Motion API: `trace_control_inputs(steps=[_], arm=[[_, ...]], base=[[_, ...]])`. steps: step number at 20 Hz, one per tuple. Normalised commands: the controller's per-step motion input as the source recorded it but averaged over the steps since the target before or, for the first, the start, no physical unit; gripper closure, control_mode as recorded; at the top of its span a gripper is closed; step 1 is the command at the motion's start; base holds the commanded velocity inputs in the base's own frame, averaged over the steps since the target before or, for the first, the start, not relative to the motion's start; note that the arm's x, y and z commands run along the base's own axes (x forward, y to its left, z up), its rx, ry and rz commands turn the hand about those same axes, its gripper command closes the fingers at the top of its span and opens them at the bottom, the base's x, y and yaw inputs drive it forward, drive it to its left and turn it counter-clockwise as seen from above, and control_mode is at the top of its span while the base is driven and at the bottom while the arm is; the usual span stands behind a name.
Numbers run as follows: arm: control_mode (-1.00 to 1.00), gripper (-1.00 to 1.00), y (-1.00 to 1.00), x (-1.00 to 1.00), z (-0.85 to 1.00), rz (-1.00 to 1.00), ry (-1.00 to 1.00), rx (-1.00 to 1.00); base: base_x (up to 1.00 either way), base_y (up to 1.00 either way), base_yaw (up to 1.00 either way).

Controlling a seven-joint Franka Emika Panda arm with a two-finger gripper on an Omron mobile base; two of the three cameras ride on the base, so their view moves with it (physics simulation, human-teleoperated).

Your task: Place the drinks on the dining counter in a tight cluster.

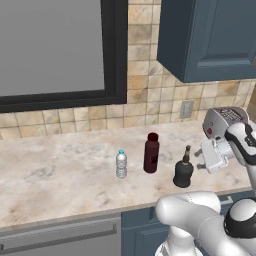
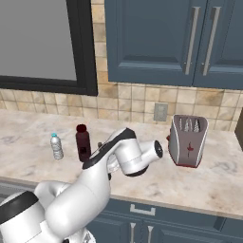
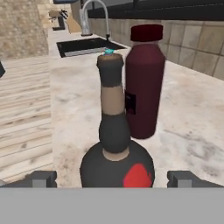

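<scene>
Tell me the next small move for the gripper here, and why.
Probably ease forward and close on the squat black bottle. In the hand view the open gripper has a finger tip on either side of its body, not yet touching. The dark-red bottle stands just behind it.

- This is a home kitchen, drawn by computer rather than filmed.
- A marble-look worktop (image 1: 60, 170) runs along a wall of tan tiles (image 1: 145, 55), with a dark-framed window (image 1: 60, 50) set above it.
- Blue wall cupboards (image 2: 161, 40) with long metal handles (image 2: 192, 40) hang over the tiles, and blue drawers (image 2: 142, 223) sit beneath the worktop.
- A silver toaster (image 2: 188, 140) stands by a wall socket (image 2: 160, 112).
- Three bottles (image 1: 151, 152) stand on the worktop.
- The hand view shows a sink (image 3: 85, 45) with a curved tap (image 3: 94, 13) further along, and wooden flooring (image 3: 24, 118).
</scene>
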Motion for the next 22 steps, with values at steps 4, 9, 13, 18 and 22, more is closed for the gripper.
trace_control_inputs(steps=[4,9,13,18,22], arm=[[-1.00,-1.00,0.00,0.00,-0.12,-0.02,0.04,0.00],[-1.00,-1.00,0.00,0.06,-0.03,-0.01,0.05,0.00],[-1.00,-1.00,0.01,0.09,0.00,-0.01,0.05,0.00],[-1.00,-1.00,0.00,0.00,0.00,0.00,0.06,0.01],[-1.00,-1.00,0.00,0.00,0.00,0.00,0.04,0.01]], base=[[0.00,0.00,0.00],[0.00,0.00,0.00],[0.00,0.00,0.00],[0.00,0.00,0.00],[0.00,0.00,0.00]])
